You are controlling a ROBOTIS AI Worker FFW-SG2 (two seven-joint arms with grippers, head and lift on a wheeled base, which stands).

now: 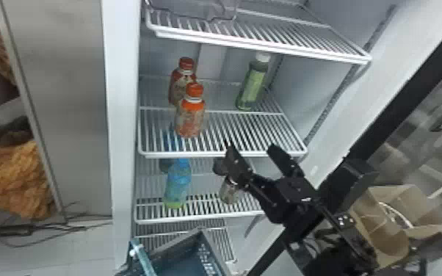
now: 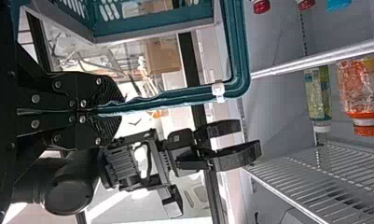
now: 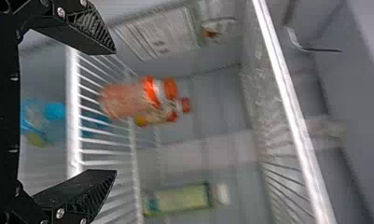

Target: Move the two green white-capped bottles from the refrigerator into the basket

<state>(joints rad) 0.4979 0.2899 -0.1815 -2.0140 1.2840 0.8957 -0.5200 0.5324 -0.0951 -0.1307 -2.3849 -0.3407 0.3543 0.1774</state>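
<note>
One green white-capped bottle [image 1: 252,87] stands upright on the middle shelf, toward its right side and back; the right wrist view has this bottle [image 3: 182,199] beyond the lower finger. My right gripper [image 1: 251,149] is at that shelf's front edge, in front of and below the bottle. Its fingers are wide apart in the right wrist view, and the gripper [image 3: 115,112] holds nothing. The dark teal basket [image 1: 169,245] is low in front of the refrigerator. In the left wrist view, my left gripper [image 2: 111,111] is shut on the handle [image 2: 175,95] of the basket [image 2: 152,25].
Two orange-capped bottles [image 1: 190,119] stand left on the same shelf. A blue bottle [image 1: 178,183] and another small bottle [image 1: 229,191] stand one shelf below. The upper shelf [image 1: 260,41] overhangs the green bottle's level. The open door's dark frame [image 1: 407,95] and a cardboard box [image 1: 385,235] are right.
</note>
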